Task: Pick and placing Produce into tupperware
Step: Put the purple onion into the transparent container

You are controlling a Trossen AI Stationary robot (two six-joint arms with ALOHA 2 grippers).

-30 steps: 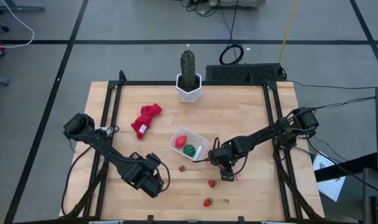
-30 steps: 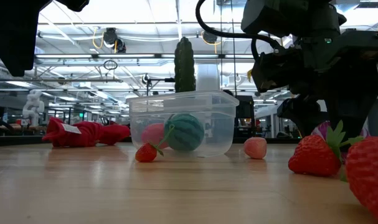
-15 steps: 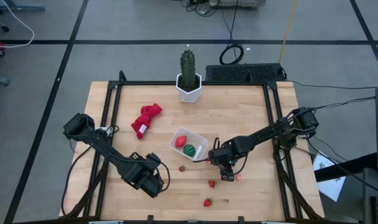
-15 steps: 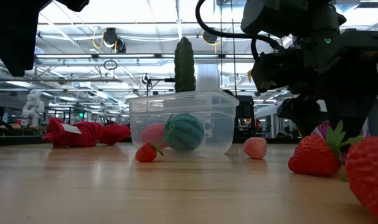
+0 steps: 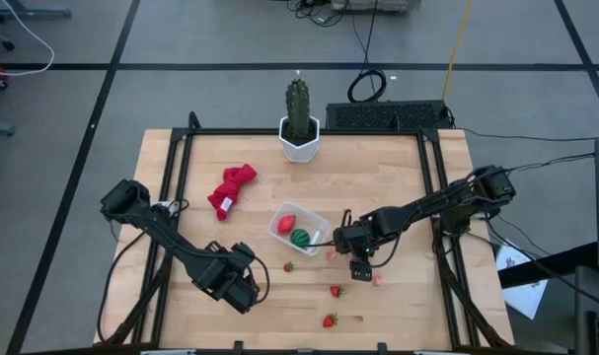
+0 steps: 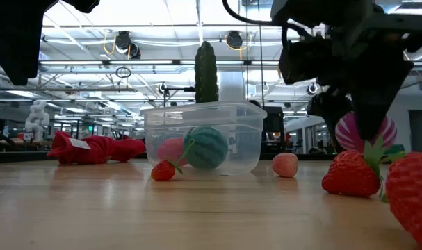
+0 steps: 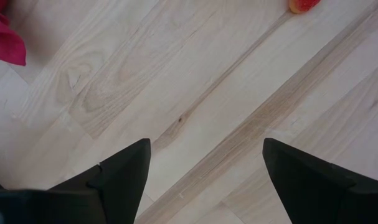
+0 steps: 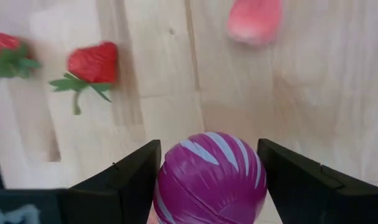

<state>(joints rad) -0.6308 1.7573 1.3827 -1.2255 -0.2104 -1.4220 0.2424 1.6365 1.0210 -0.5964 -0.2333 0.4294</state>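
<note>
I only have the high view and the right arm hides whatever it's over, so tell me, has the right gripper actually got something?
Observer: Yes. The right gripper is shut on the purple ball, which has pale stripes.
Operator: Is it off the table?
Observer: In the low view the purple ball hangs above the wood, higher than the strawberry near it.
Operator: What's in the tupperware so far?
Observer: Through the clear wall of the tupperware you can see a green striped ball and a pinkish-red piece beside it.
</note>
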